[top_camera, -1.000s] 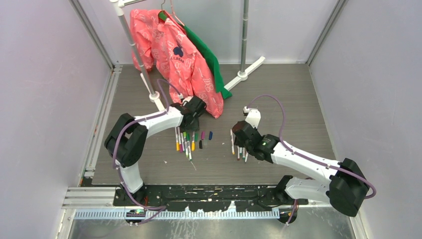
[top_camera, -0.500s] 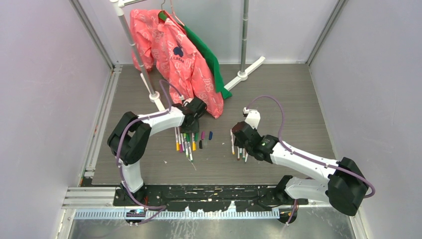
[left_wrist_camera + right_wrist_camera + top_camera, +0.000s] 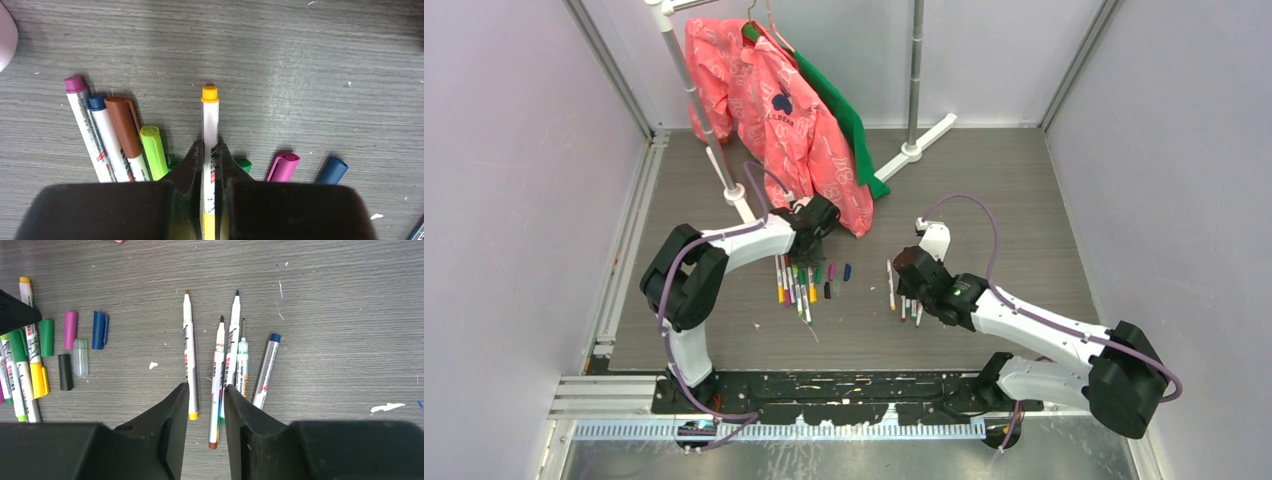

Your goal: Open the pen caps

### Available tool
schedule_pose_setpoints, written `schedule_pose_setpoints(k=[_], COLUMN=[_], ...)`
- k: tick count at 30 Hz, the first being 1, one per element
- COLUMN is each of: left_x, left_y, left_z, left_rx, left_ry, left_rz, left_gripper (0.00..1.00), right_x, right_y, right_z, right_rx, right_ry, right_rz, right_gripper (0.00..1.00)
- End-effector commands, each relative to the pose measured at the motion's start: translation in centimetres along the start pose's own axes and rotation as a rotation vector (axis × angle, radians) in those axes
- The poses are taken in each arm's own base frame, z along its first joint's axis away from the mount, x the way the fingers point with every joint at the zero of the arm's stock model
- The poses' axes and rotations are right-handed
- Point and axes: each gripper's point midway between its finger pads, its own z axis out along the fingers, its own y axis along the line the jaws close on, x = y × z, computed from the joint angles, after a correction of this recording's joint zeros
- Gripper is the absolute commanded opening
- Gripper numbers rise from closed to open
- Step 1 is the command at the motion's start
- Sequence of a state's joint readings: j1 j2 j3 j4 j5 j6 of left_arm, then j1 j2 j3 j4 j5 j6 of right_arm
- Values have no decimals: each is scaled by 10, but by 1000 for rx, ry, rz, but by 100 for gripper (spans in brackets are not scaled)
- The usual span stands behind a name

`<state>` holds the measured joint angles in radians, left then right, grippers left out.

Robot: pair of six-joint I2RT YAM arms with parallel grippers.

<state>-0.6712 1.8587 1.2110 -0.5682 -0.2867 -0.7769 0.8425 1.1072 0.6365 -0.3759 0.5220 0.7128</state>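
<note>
My left gripper point(image 3: 210, 147) is shut on the white barrel of a pen point(image 3: 210, 120) lying on the table; its yellow cap point(image 3: 39, 380) sits behind the fingers. Beside it lie pens with a brown cap point(image 3: 124, 125) and a lime cap point(image 3: 153, 151). Loose caps rest to its right: green point(image 3: 244, 164), pink point(image 3: 283, 166) and blue point(image 3: 331, 170), plus a clear cap point(image 3: 80, 357) and a black cap point(image 3: 65, 372). My right gripper point(image 3: 206, 390) stands open over a row of uncapped pens point(image 3: 232, 340), gripping nothing.
A clothes rack stands at the back with a pink jacket point(image 3: 774, 110) and a green garment point(image 3: 844, 115). Its pole base point(image 3: 736, 195) is just behind the left gripper point(image 3: 809, 240), and another foot point(image 3: 924, 140) is farther back. Grey walls enclose the table.
The left gripper's fingers have closed onto the yellow-capped pen's barrel. The right arm has shifted only slightly and stays open.
</note>
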Motion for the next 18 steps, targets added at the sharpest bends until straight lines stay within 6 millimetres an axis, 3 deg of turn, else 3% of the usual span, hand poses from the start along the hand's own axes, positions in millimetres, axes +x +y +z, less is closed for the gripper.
schedule_pose_setpoints(k=[1, 6, 9, 18], left_x=[17, 15, 7, -22], left_y=[9, 8, 7, 7], left_z=[15, 10, -5, -66], left_rx=[-31, -14, 20, 154], left_ry=[53, 41, 1, -161], left_rz=[5, -8, -30, -119], left_gripper=[0, 0, 0, 0], right_x=[-10, -10, -7, -5], right_y=[0, 5, 15, 78], right_z=[-7, -14, -19, -41], right_rx=[-11, -53, -122, -446], right_ry=[-41, -36, -37, -45], right_rz=[33, 25, 10, 17], right_gripper=[37, 37, 38, 44])
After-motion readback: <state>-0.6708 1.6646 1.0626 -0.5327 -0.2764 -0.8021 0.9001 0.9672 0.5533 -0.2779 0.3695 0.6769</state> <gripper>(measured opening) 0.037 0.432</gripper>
